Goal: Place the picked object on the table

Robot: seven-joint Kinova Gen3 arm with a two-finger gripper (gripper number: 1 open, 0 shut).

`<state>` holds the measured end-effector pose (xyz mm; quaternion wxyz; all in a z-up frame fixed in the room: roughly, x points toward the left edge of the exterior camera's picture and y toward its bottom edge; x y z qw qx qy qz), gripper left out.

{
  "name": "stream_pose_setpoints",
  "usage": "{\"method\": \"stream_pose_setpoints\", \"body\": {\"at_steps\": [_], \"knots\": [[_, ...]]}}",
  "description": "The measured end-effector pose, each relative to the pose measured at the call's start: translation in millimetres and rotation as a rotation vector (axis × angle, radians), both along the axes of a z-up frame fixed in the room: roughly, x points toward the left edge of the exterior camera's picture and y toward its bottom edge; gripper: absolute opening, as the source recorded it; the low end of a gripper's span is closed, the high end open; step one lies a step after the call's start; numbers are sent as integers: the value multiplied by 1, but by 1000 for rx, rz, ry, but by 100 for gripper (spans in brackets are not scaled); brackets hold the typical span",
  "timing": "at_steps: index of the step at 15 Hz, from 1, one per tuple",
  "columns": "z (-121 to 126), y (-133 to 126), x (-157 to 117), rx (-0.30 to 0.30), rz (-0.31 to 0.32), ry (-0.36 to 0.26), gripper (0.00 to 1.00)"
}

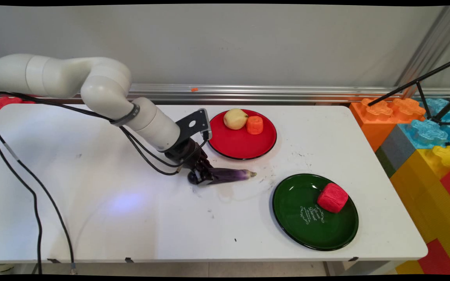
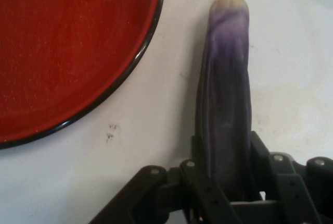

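Between end effector (image 1: 201, 177) fingers, eggplant (image 1: 231, 175)

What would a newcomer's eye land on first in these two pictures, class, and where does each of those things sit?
First, the black gripper at the table's middle, its fingers shut on a long purple eggplant lying on the white table. Just behind it sits a red plate holding a yellowish fruit and an orange chunk. Nearer and to the right, a green plate carries a red block.
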<state>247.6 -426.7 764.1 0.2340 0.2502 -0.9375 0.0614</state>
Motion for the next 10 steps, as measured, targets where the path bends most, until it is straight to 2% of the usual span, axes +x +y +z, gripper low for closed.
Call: {"method": "stream_pose_setpoints", "body": {"at_steps": [4, 5, 10], "knots": [[-2, 1, -2, 0, -3, 1, 0], [-3, 1, -2, 1, -7, 1, 100], [-2, 1, -6, 2, -12, 7, 100]]}}
